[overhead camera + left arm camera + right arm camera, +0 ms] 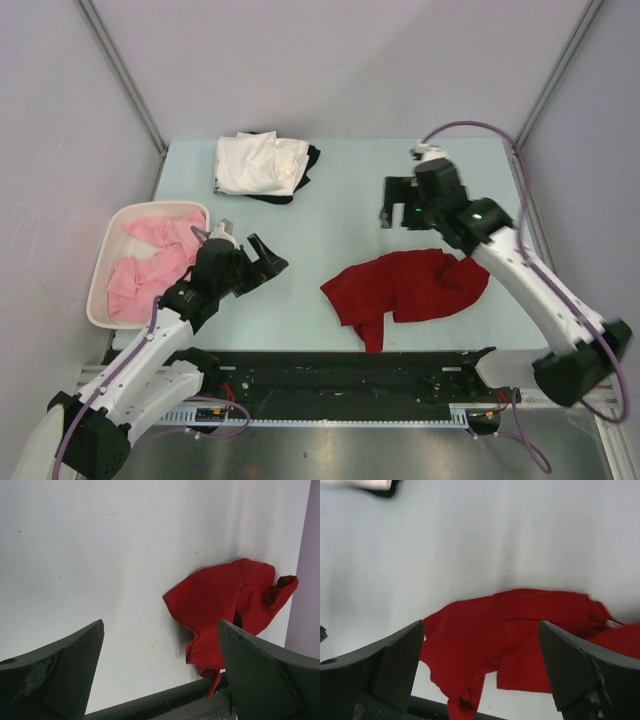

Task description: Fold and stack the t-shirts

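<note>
A dark red t-shirt [405,287] lies crumpled on the table near the front edge, right of centre. It also shows in the left wrist view [225,605] and the right wrist view [520,635]. A folded white t-shirt [258,163] lies on a black one [311,157] at the back left. Pink t-shirts [150,262] fill a white basket [103,268] at the left. My left gripper [268,266] is open and empty, left of the red shirt. My right gripper [397,203] is open and empty, held above the table behind the red shirt.
A black rail [350,372] runs along the table's front edge; a corner of the red shirt hangs over it. Grey walls stand on the left, back and right.
</note>
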`<state>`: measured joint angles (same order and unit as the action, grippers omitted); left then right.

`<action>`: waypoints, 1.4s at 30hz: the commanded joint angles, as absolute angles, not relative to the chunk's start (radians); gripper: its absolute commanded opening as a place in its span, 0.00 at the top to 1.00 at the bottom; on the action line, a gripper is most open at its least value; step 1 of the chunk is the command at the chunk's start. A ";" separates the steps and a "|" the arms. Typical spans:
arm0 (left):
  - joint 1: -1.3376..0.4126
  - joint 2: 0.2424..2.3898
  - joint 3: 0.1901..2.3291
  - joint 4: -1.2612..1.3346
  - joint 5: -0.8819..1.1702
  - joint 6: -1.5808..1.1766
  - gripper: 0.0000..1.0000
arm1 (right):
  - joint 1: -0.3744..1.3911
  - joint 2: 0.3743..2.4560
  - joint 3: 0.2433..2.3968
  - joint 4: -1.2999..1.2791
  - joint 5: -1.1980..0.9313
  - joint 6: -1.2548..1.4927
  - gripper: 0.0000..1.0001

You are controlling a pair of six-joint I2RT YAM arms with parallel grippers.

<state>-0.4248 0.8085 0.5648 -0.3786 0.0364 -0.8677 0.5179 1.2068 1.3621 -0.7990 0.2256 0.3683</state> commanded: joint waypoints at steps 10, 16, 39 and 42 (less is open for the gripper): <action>-0.420 0.746 0.586 -0.370 0.046 -0.887 0.00 | 0.739 1.761 1.436 -0.546 -0.037 0.270 0.05; -0.419 0.694 0.560 -0.388 0.055 -0.896 0.00 | 0.821 1.857 1.437 -0.535 -0.038 0.226 0.07; -0.403 0.615 0.531 -0.419 0.060 -0.882 0.00 | 0.933 2.006 1.425 -0.534 0.040 0.204 0.27; -0.399 0.607 0.531 -0.425 0.061 -0.876 0.00 | 0.933 2.011 1.407 -0.534 0.064 0.206 0.34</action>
